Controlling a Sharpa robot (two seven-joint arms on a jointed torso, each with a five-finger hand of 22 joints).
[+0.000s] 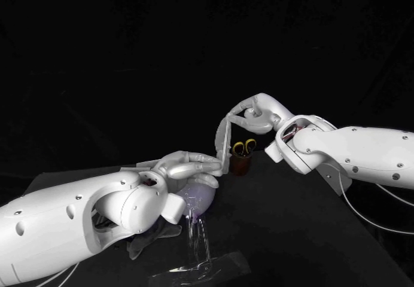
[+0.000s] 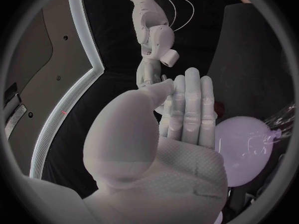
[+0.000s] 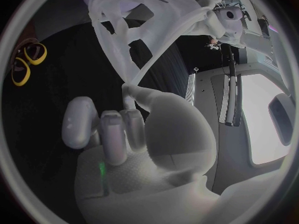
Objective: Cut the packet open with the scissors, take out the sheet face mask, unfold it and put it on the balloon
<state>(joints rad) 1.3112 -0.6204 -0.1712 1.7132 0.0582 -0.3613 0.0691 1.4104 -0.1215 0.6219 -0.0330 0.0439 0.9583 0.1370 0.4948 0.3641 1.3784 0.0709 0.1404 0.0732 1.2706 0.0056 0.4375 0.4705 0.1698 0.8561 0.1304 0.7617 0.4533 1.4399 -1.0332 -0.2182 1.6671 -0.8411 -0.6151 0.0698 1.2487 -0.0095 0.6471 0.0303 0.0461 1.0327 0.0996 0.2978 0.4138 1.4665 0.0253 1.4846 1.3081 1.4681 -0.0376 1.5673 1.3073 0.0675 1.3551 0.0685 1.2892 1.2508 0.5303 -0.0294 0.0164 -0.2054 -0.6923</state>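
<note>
Sheet face mask [image 1: 222,139] hangs stretched in mid-air in the head view, the left hand [image 1: 185,166] pinching its lower end and the right hand [image 1: 252,116] its upper, above the balloon [image 1: 198,200]. Scissors [image 1: 244,146] stand in a cup [image 1: 240,165] on the tabletop [image 1: 285,227]. In the left wrist view, the left hand's [image 2: 181,129] thumb presses against its fingers beside the balloon [image 2: 249,149]. In the right wrist view, the right hand [image 3: 124,134] pinches the spread mask [image 3: 177,22].

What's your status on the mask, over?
Left hand and right hand pinch the sheet mask, stretched between them. Balloon under left hand, not yet covered. Scissors in cup, clear.
</note>
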